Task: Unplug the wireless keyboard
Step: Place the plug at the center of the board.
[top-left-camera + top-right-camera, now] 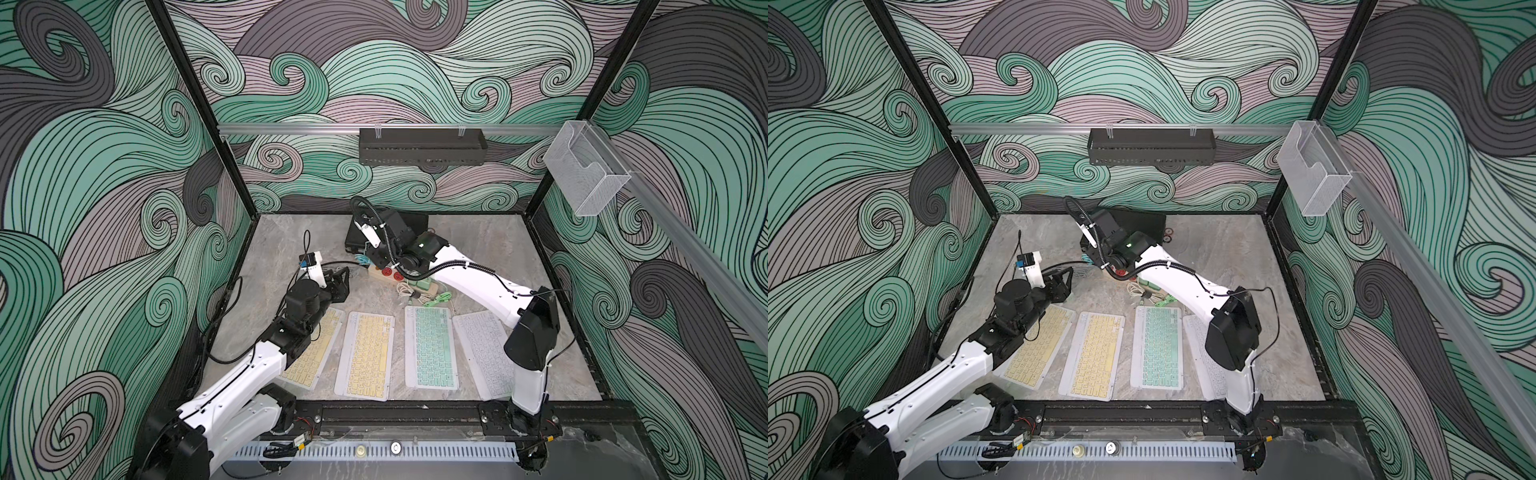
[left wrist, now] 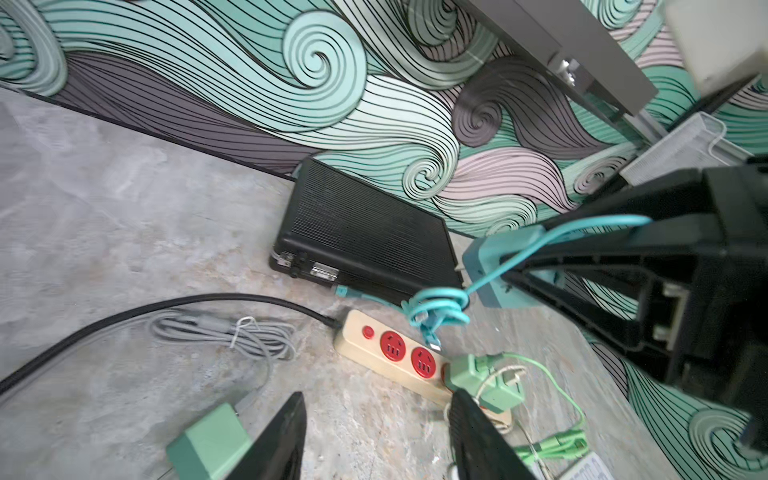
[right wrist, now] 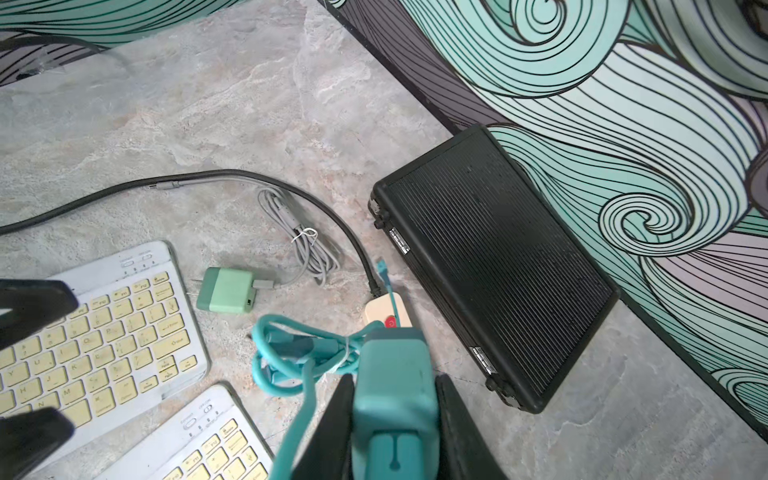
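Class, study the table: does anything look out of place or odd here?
Yes. A green charger lies loose on the table beside a yellow keyboard, prongs bare, not in the power strip. The right claw holds a teal charger off the strip, its bundled cable dangling.

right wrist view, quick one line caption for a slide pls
Right gripper jaws clamp a teal charger, its bundled cable hanging over the power strip beside a black case.
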{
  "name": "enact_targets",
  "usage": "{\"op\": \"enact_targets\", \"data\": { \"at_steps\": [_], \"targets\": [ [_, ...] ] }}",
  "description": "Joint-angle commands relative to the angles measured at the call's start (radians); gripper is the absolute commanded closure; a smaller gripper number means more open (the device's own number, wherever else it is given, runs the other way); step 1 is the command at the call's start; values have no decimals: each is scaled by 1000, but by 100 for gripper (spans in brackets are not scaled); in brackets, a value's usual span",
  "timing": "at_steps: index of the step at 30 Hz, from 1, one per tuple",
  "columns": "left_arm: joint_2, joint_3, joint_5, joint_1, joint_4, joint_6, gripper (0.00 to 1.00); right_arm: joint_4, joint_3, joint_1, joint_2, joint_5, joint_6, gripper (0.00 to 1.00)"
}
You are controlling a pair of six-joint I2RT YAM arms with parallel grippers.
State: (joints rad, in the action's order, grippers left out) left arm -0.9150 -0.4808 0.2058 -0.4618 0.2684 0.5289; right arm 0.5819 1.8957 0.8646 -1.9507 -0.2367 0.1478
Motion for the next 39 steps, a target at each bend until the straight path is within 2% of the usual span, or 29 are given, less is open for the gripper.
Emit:
{"op": "enact_targets", "data": {
  "at_steps": [1,8,18,25,31,39],
  "targets": [
    [37,1,163,-1,-78,59,43,12,85,36,-32,-19,-27,100],
    [63,15,210,2,-95,89,41,-5,122,77,-100,-11,-60,100],
    [-4,-13,179,3,-104,109,41,-51,-41,37,-152,18,-131,100],
    [-45,-33,167,5,-112,108,41,-79,-174,-4,-131,97,-147,100],
    [-75,-45,152,6,-112,112,41,21,-170,-28,-165,213,-122,100],
    [-88,-51,146,9,-112,114,41,70,-146,-47,-236,283,-109,100]
  ]
}}
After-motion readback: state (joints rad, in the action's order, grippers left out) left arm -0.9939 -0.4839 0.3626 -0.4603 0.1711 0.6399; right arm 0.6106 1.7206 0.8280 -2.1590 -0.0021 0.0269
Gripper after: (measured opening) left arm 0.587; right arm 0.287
